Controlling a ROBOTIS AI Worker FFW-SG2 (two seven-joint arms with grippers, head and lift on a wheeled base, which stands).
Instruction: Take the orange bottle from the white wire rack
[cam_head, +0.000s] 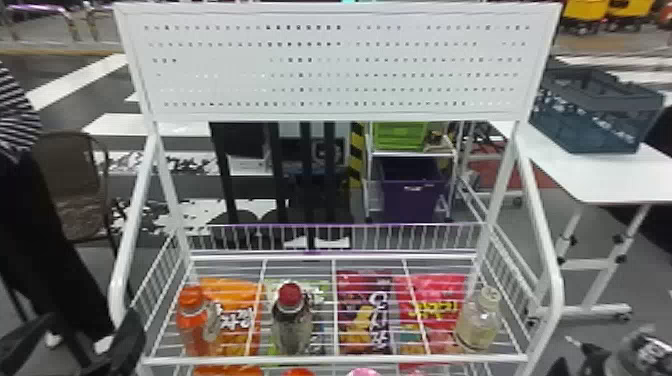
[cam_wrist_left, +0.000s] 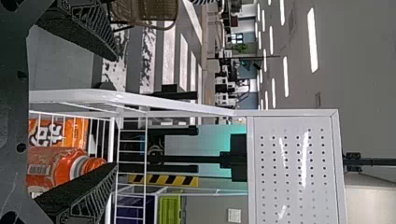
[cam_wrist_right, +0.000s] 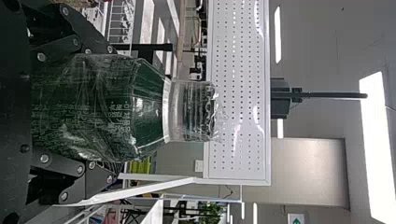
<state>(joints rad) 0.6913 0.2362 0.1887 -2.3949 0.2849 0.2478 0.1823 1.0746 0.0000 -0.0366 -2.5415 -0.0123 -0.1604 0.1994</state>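
Note:
The orange bottle (cam_head: 196, 320) stands upright at the left end of the white wire rack (cam_head: 335, 359). Just outside the rack's left side, my left gripper (cam_head: 90, 327) is open, its fingers apart. In the left wrist view the orange bottle (cam_wrist_left: 60, 168) is partly hidden behind one finger of my left gripper (cam_wrist_left: 115, 112), with nothing between the fingers. At the bottom right corner, clear of the rack, my right gripper (cam_head: 594, 357) holds a clear bottle (cam_head: 645, 352) with a dark label. The right wrist view has that bottle (cam_wrist_right: 102, 107) between the fingers of my right gripper (cam_wrist_right: 112, 114).
A red-capped bottle (cam_head: 291, 322) and a pale-capped bottle (cam_head: 479, 320) share the shelf, over several snack bags. A curved white side post (cam_head: 120, 280) rises between my left gripper and the orange bottle. The perforated panel (cam_head: 330, 65) tops the rack; a table (cam_head: 595, 175) stands right.

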